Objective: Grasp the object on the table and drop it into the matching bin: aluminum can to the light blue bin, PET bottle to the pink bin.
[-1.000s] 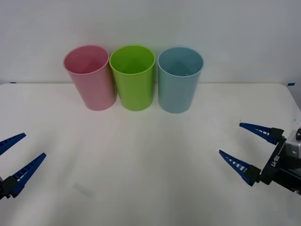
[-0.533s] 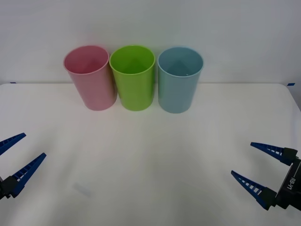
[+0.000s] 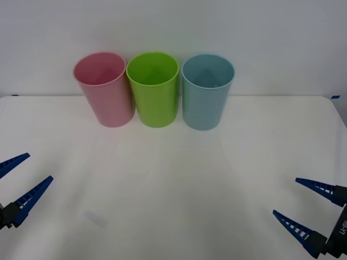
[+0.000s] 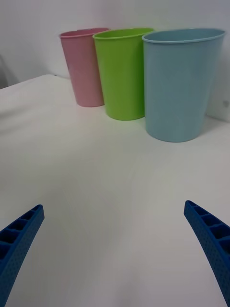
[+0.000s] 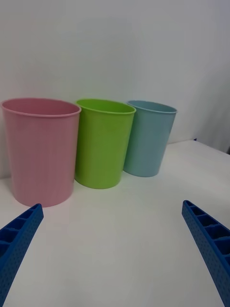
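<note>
Though cut off (frame edge), right gripper [image 3: 304, 207] gapes.

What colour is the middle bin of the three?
Green; it shows best in the front view.

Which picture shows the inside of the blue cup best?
The front view: it looks down into the light blue bin, showing its open mouth and inner wall. The right wrist view shows its outer wall close up; the left wrist view shows it farthest, partly behind the green bin.
</note>
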